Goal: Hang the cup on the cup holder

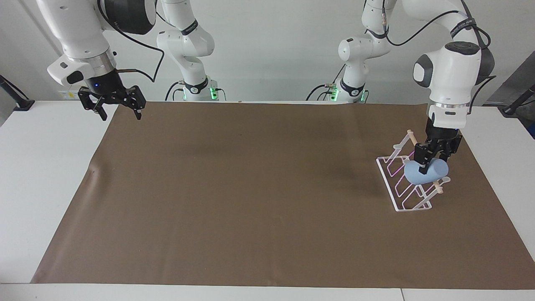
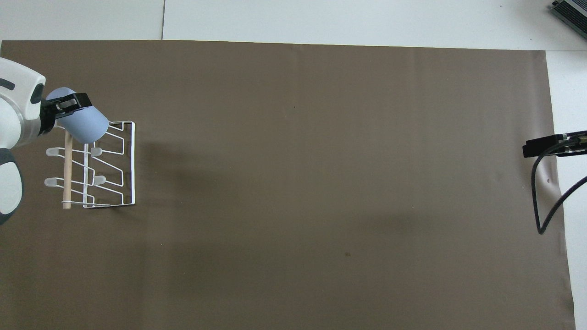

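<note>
The left pincer [image 1: 425, 164] has its fingers closed on the base end of the cup [image 1: 425, 172], a small light-blue tumbler lying tilted on its side in the grip; the cup sits over the cup holder [image 1: 407, 184], low against the wooden dowel [image 1: 437, 184] that runs across the top of the rack, though I cannot tell whether it is threaded over a prong or merely resting against the wires. From above, the cup [image 2: 81, 120] covers the part of the cup holder [image 2: 112, 165] that lies farthest from the robots, its open end pointing toward the middle of the tabletop; the left pincer [image 2: 64, 104] grips it at the narrower end. The rack itself stands on the brown mat [image 1: 250, 188] toward the left arm's end of the tabletop [image 1: 46, 167], its white wire loops slanting up with pinkish glints.

The right pincer [image 1: 113, 110] hangs in the air with its fingers spread wide and nothing between them; it is over the mat's edge at the right arm's end, close to the robots, and that arm waits there; in the overhead view only the tip of the right pincer [image 2: 541, 148] shows at the mat's border.
</note>
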Controlling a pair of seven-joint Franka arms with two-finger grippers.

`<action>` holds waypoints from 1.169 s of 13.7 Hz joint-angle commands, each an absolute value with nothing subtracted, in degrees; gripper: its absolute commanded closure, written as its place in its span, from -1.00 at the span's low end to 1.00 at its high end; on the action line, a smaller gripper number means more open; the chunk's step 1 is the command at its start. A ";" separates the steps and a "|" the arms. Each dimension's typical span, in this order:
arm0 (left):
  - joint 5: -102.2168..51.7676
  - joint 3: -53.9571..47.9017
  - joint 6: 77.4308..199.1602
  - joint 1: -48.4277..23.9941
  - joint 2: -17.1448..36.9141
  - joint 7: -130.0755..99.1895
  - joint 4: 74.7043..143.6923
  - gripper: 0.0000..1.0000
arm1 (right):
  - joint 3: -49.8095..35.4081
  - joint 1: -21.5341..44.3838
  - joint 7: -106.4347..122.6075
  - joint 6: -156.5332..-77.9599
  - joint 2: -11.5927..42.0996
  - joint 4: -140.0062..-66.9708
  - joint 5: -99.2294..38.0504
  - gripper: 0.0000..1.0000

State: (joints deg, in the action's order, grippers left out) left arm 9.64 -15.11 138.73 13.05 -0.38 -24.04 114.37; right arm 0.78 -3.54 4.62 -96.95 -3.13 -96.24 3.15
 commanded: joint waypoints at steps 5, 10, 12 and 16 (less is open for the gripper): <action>11.60 -14.85 142.47 12.57 -0.79 -26.01 117.94 1.00 | 0.35 -3.08 -1.49 -94.40 -4.66 -96.42 1.06 -1.00; 11.60 -14.85 146.15 12.57 -0.88 -26.10 121.28 1.00 | 0.61 -3.25 -1.67 -89.30 -4.57 -92.81 -1.14 -1.00; 11.60 -14.85 147.39 12.66 -0.88 -26.10 122.51 1.00 | 0.62 -3.16 -1.67 -88.77 -4.66 -92.90 -0.79 -1.00; 11.60 -14.94 146.78 12.39 -0.53 -25.31 122.61 -1.00 | 0.00 -3.08 -1.15 -86.57 -4.66 -92.02 -0.62 -1.00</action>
State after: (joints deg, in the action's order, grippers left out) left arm 10.09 -15.26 146.13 13.00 0.04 -24.60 121.62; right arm 0.26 -3.05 -0.69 -87.91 -4.64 -92.80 0.25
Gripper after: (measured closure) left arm 0.216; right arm 0.000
